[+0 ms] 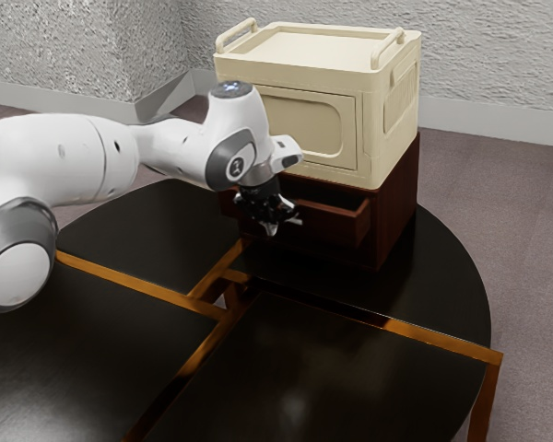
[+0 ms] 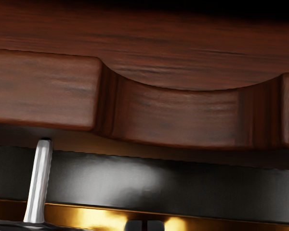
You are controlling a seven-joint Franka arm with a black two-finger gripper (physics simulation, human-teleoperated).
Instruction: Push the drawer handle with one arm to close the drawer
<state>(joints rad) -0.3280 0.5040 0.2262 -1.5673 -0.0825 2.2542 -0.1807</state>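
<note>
Drawer (image 1: pixel 330 223) sticks out of the brown box (image 1: pixel 398 207), its long front (image 2: pixel 43 91) lying crossways between that box and the gripper (image 1: pixel 271 226), whose fingers (image 2: pixel 134 225) look closed with nothing in them, so push straight in.

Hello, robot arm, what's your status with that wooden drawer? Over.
Gripper close by the drawer's front, contact unclear. Drawer partly open, not yet shut. Cream box atop the drawer's cabinet, seemingly out of the way. Over.
</note>
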